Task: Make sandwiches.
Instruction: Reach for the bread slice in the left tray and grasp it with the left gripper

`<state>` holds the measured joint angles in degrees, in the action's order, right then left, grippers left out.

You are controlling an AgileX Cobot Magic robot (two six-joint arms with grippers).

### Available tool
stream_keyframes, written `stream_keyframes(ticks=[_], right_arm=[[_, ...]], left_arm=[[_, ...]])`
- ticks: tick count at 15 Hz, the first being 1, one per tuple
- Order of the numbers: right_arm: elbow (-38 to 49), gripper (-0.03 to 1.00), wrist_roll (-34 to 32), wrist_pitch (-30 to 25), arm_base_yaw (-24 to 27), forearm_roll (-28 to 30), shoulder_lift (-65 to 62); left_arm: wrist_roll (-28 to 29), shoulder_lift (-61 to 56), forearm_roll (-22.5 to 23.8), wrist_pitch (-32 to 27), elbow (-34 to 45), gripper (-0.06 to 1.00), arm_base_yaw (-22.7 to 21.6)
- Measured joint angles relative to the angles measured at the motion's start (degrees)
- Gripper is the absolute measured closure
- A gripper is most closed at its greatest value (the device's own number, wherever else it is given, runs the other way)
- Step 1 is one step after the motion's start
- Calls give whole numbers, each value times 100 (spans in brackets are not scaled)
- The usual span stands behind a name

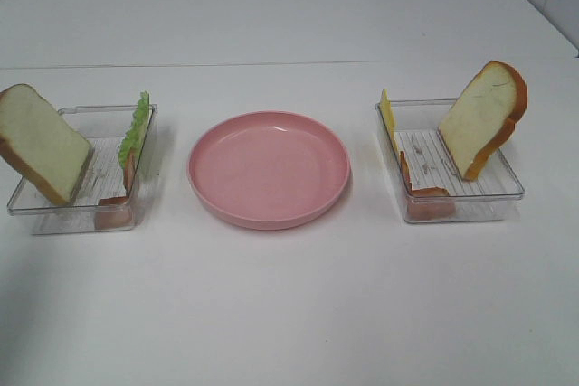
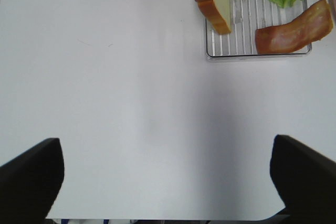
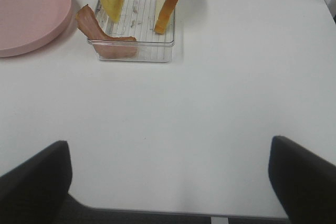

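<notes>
Nothing built yet, I'd say. The pink plate [image 1: 269, 169] sits bare between the left tray [image 1: 54, 216] (bread slice [image 1: 36, 142], lettuce [image 1: 137, 124], bacon strip [image 1: 115, 214]) and the right tray [image 1: 479, 210] (second slice [image 1: 484, 119], cheese [image 1: 388, 115], more bacon [image 1: 430, 205]). The left gripper [image 2: 165, 145] and right gripper [image 3: 169, 145] are both wide open, well back from the trays. Next is probably pinching a leaning slice. No arms show from above.

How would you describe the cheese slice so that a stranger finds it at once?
Find the round pink plate in the middle, then the clear tray to its right in the high view. The cheese slice leans upright at the tray wall nearest the plate. Alone there it is thin and pale yellow, unlike the thick bread slice and reddish bacon strip.
</notes>
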<state>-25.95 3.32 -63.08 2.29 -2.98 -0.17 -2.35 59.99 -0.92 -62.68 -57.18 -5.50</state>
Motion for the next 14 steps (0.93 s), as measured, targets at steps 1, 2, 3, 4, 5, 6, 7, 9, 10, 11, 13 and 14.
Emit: stream_keyframes(ticks=[1,2,3,4,5,6,7,9,10,11,13,14], right_arm=[[0,-1,0,0,0,0,0],[0,-1,0,0,0,0,0],[0,-1,0,0,0,0,0],[0,-1,0,0,0,0,0],[0,-1,0,0,0,0,0],[0,-1,0,0,0,0,0],[0,-1,0,0,0,0,0],[0,-1,0,0,0,0,0],[0,-1,0,0,0,0,0],[0,-1,0,0,0,0,0],[0,-1,0,0,0,0,0],[0,-1,0,0,0,0,0]], left_arm=[[0,453,0,52,-172,-5,0],[0,888,0,149,-321,-5,0],[6,1083,0,201,-407,-5,0],[6,1392,0,292,-550,-5,0],[6,1662,-17,344,-705,-5,0],[6,1919,-92,395,-848,-5,0],[6,2120,-286,441,-980,-5,0],[6,2487,-665,653,-1215,-5,0],[6,2762,-791,808,-1421,-5,0],[6,2991,-837,854,-1599,-5,0],[6,3363,-854,854,-1908,-5,0],[6,3621,-854,796,-2160,-5,0]])
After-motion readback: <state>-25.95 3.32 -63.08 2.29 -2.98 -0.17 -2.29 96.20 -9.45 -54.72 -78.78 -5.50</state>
